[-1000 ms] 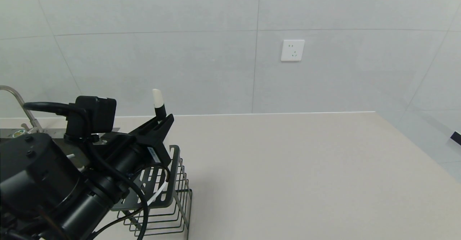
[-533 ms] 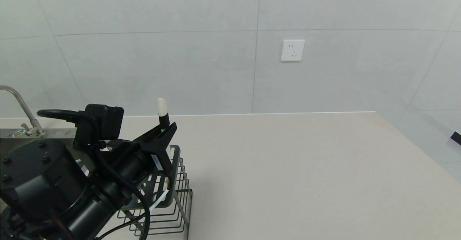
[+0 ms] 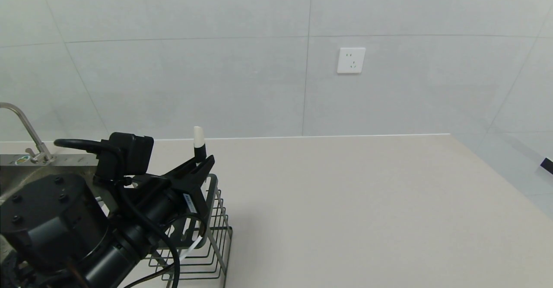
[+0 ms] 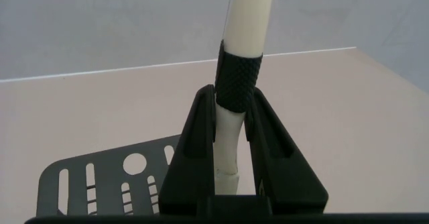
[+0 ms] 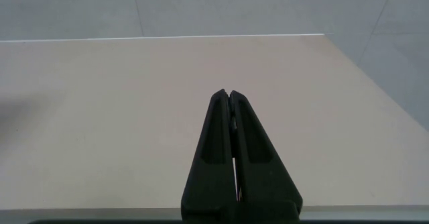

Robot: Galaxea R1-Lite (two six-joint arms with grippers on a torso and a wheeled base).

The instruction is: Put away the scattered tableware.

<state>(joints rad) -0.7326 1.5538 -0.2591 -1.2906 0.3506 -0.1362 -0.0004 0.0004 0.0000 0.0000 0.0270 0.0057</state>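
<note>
- The left gripper [image 3: 202, 163] is closed narrowly on a utensil [image 3: 198, 136], a slim white rod with a black knurled band.
- In the left wrist view the gripper [image 4: 231, 113] has a finger on each side of the rod. They press it just below the band, and the utensil [image 4: 247, 23] sticks out well past the fingertips.
- The utensil stands nearly upright with its white tip uppermost. Its lower end is hidden behind the gripper body, so what kind of tableware it is cannot be told.
- The gripper hangs over a dark wire rack [image 3: 217, 236], its fingertips by the far right corner of the rack's slotted plate [image 4: 100, 184]. Whether the gripper or the utensil touches the rack cannot be told.
- The right gripper [image 5: 230, 98] has its fingers pressed together with nothing between them. It is above the countertop [image 5: 100, 117], pointing towards the back edge.
- The rack stands on the countertop [image 3: 345, 201] near its front left, just beside the sink [image 3: 47, 160] and the faucet [image 3: 23, 124].
- The back edge of the countertop meets a tiled wall, which carries a white outlet [image 3: 351, 60].
- A broad stretch of countertop runs from the rack to the right edge, which slants away towards the back right corner.
</note>
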